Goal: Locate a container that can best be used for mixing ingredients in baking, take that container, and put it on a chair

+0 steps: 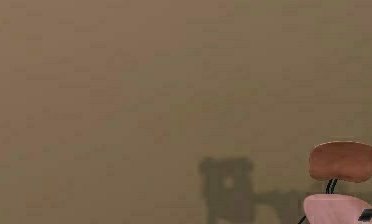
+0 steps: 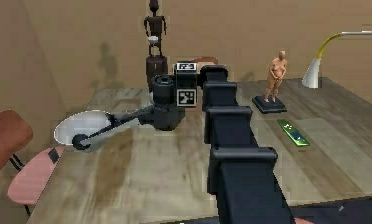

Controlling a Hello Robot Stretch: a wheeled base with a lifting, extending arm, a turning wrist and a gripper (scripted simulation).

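Where the arm is stretched out, table [image 2: 144, 175]: a pale wooden top is seen in the arm side view, and every place below is given against it.
Bowl [image 2: 84, 124]: a white, shallow, round bowl is held by the gripper above the table's edge at the view's left.
Arm [image 2: 234, 140]: a dark square bar is laid out over the table's middle, running toward the table's far side.
Marker squares [image 2: 184, 97]: two white squares with black marks are carried at the arm's far end, above the table.
Gripper [image 2: 82, 142]: the dark body is turned toward the table's left edge, and the thin fingers [image 2: 114, 128] are brought to the bowl's near rim.
Pincer state: whether the fingers are spread or pressed together cannot be told.
Hold: the bowl is held above the table at the fingers' end.
Chair [image 2: 12, 135]: a brown back and pink seat are seen just beside the table's left edge; in the forward view the chair [image 1: 342, 160] is placed at the lower right against a tan wall [image 1: 144, 90].
Dark statue [image 2: 154, 30]: stood upright on a dark block at the table's far side.
Tan figurine [image 2: 276, 72]: stood upright on a dark base, on the table, right of the arm.
Lamp [image 2: 316, 70]: a white shade on a curved neck is seen at the table's far right.
Green flat thing [image 2: 292, 132]: laid flat on the table, right of the arm, nearer than the figurine.
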